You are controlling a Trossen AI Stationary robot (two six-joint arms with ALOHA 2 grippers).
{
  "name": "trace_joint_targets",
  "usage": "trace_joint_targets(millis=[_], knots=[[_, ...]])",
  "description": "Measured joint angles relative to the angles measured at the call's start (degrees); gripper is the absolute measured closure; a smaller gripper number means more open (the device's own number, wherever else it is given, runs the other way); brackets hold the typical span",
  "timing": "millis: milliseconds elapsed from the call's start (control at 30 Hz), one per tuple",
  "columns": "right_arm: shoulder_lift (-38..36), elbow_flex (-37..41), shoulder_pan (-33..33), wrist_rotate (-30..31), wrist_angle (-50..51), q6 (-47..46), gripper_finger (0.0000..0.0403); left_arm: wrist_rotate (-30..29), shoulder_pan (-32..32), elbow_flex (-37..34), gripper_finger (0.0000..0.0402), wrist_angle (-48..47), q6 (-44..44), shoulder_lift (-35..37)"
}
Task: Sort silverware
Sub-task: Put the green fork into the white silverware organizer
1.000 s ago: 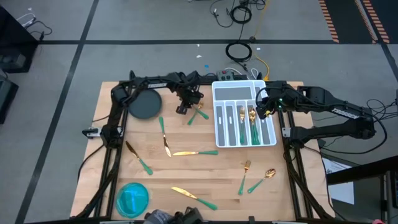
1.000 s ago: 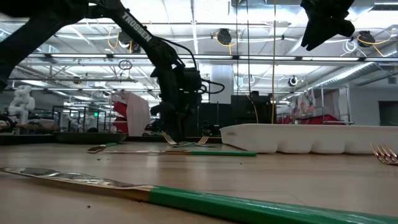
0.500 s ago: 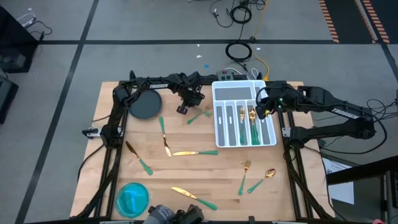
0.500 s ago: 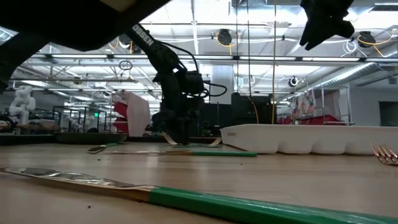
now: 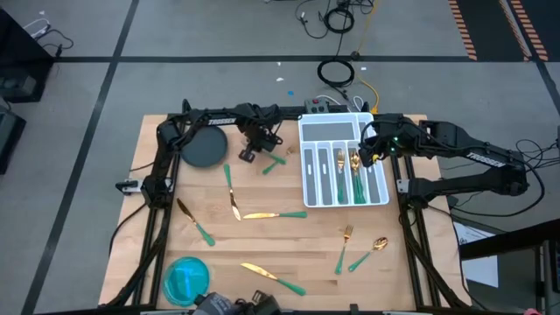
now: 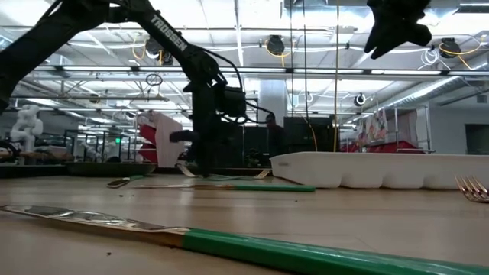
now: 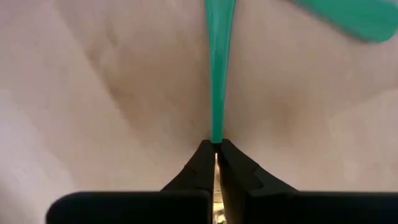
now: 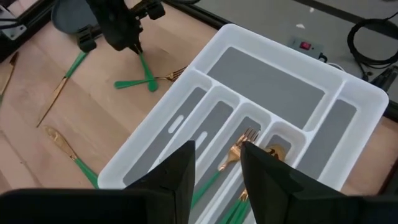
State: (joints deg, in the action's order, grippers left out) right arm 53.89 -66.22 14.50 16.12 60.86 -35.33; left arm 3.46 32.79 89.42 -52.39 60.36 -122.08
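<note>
Here the fork (image 7: 217, 74) lies flat, handle pointing away from the left gripper (image 7: 216, 163).

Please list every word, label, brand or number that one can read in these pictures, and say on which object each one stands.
"TROSSEN": white letters on the dark left robot arm in the low view.
White lettering on the dark right robot arm in the high view: too small to read.
White lettering on the left arm in the high view: too small to read.
Signs in the room behind the table, low view: blurred, not readable.
White slotted tray, green-handled gold cutlery: no text visible.
</note>
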Motion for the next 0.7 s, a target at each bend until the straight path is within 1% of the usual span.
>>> trace_joint_targets(millis=[200, 333, 500, 600, 700], knots=[[0.0, 0.0, -0.2, 0.0, -1.9, 0.0, 0.0283, -11.2, 1.3, -0.1, 0.0394, 0.0, 0.7, 2.1], [0.0, 0.0, -1.6, 0.0, -2.9, -0.7, 0.0283, -15.1, 2.2, -0.1, 0.0394, -1.8, 2.4, 2.8], [0.0, 0.0, -3.8, 0.0, -2.9, -2.6, 0.0283, -22.7, 3.6, 0.0, 0.0394, -1.4, 3.1, 2.8], [0.0, 0.0, -4.6, 0.1, -3.2, -3.0, 0.0283, -24.6, 4.1, 0.4, 0.0394, -1.5, 3.1, 3.1], [0.0, 0.0, -5.2, 0.3, -3.3, -3.0, 0.0283, -24.8, 4.4, 2.0, 0.0394, -1.2, 3.7, 4.3]])
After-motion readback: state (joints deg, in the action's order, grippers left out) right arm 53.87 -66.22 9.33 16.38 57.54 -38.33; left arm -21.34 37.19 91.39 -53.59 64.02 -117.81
